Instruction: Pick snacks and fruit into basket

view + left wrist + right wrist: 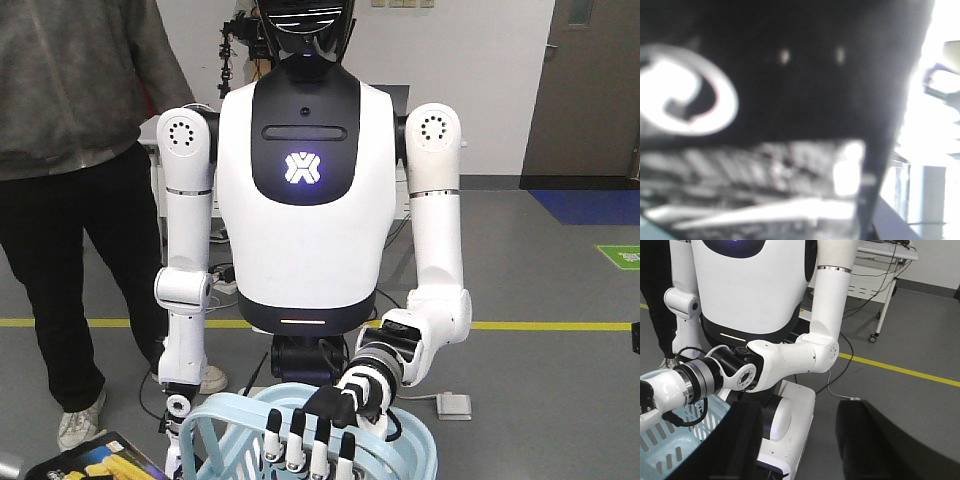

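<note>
Right pincer (797, 412) first: its two dark jaws stand wide apart at the bottom of its wrist view with the humanoid's white base and some floor (900, 340) between them. It's spread and carrying nothing. Left pincer, I can't tell you. Its wrist view is a dark blur with a pale ring (727, 102) in it, and whether that's jaw or package I can't say.

Biggest thing out front is the white humanoid (300, 200), facing us, one arm bent down so its black-and-white hand (315, 425) hangs over the basket. Next to it stands a person (70, 100) in a grey jacket, head out of shot. Then the basket (410, 455), light blue and slotted, sitting low right in front of the humanoid. The hand's fingers are at its near hoop; touching or not, I can't tell. Smallest is the box (95, 462), dark with yellow on it, just beside the basket in the bottom left corner, outside it.

That box looks like stiff, light card, probably glossy. I'd pinch it across its two narrow long edges near the middle, not by a corner, where it could swivel or slip.

Count: one humanoid, one person, one basket, one box. Fruit, none in view. Pouch, none in view. What's inside the basket I can't see.
</note>
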Controlling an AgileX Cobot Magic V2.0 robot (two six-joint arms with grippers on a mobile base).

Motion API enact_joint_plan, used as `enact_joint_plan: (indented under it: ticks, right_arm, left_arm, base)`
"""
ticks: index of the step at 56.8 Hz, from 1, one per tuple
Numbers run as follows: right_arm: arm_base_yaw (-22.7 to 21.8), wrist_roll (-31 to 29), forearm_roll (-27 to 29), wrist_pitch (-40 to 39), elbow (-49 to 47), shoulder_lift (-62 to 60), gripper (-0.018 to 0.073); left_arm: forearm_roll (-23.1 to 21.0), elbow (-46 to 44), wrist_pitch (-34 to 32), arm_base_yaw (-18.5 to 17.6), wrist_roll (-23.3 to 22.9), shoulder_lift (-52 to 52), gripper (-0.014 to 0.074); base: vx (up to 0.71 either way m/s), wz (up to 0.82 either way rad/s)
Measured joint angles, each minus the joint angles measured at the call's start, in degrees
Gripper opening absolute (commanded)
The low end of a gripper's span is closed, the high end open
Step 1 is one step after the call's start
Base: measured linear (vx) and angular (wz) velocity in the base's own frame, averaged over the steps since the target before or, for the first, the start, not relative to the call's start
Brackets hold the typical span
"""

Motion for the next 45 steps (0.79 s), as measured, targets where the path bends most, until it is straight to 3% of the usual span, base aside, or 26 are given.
enact_joint_plan:
  ticks: [15,26,32,45]
  right_arm:
    - [0.0,0.0,0.0,0.0,0.0,0.0,0.0396]
    - [0.0,0.0,0.0,0.0,0.0,0.0,0.0396]
    - [0.0,0.0,0.0,0.0,0.0,0.0,0.0396]
    - [0.0,0.0,0.0,0.0,0.0,0.0,0.0396]
  left_arm:
    - [-12.2,-0.2,0.1,-5.0,10.6,8.9,0.0012]
    - [-14.0,-2.9,1.4,-8.1,13.8,13.8,0.0081]
    - [-14.3,-4.9,1.4,-9.2,14.1,15.5,0.0169]
    - [-14.5,-6.3,-0.8,-9.5,14.9,16.8,0.0519]
  base:
    - [0.0,0.0]
    - [0.0,0.0]
    - [0.0,0.0]
    - [0.0,0.0]
